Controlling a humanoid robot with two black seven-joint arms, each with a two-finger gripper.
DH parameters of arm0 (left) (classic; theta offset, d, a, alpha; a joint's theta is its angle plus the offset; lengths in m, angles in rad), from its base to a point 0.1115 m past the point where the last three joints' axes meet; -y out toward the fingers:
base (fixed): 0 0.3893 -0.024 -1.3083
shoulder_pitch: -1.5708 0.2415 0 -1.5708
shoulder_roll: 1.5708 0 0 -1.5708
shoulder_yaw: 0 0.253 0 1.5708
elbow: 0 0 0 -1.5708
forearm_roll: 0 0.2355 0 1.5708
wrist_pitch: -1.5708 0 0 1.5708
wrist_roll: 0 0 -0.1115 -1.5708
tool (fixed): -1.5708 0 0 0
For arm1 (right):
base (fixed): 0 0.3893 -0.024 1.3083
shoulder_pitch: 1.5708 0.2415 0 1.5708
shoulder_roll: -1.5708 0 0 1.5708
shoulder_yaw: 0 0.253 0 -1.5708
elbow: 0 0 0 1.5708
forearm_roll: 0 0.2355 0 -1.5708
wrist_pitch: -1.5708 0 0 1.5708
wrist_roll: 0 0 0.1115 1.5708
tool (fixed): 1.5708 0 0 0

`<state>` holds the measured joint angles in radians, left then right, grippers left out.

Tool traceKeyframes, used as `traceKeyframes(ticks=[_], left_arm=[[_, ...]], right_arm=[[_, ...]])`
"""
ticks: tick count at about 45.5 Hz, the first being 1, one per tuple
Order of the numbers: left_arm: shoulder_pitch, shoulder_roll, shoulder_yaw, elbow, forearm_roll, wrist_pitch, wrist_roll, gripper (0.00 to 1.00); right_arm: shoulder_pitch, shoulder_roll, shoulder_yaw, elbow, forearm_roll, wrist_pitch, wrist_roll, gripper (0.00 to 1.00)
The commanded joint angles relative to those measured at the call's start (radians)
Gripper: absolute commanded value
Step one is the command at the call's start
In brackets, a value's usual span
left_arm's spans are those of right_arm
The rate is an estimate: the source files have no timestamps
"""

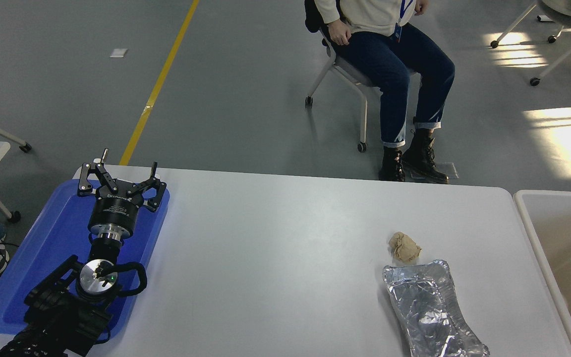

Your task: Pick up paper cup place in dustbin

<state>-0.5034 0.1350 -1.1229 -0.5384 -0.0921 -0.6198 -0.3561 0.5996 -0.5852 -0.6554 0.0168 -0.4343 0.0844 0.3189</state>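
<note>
Left gripper [119, 179] parked over blue tray [42, 258], fingers spread, grasping nothing. Right gripper not in view. Paper cup nowhere visible on table [275, 258]; likely already in dustbin [553, 233] at right edge, not confirmable. Tan paper wad [404, 247] touches foil tray [431, 310]; leave both.

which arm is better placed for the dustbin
Probably right: the dustbin sits right of the table, the left pincer hangs open over the blue tray far left. Right arm unseen.
</note>
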Motion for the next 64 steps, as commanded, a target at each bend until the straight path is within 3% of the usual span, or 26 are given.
traceKeyframes(ticks=[1, 7, 30, 54, 64], left_arm=[[-0.001, 0.000, 0.000, 0.000, 0.000, 0.000, 0.000, 1.00], [-0.001, 0.000, 0.000, 0.000, 0.000, 0.000, 0.000, 1.00], [0.000, 0.000, 0.000, 0.000, 0.000, 0.002, 0.000, 1.00], [-0.001, 0.000, 0.000, 0.000, 0.000, 0.002, 0.000, 1.00], [-0.001, 0.000, 0.000, 0.000, 0.000, 0.002, 0.000, 1.00]], right_arm=[[0.041, 0.002, 0.002, 0.000, 0.002, -0.003, 0.011, 0.98], [0.094, 0.008, 0.000, -0.001, 0.002, -0.002, 0.043, 0.99], [0.377, 0.015, -0.108, 0.103, -0.014, 0.017, 0.043, 1.00], [0.893, -0.038, -0.365, 0.797, -0.179, 0.018, 0.020, 1.00], [1.057, -0.035, -0.417, 1.124, -0.188, 0.006, 0.000, 1.00]])
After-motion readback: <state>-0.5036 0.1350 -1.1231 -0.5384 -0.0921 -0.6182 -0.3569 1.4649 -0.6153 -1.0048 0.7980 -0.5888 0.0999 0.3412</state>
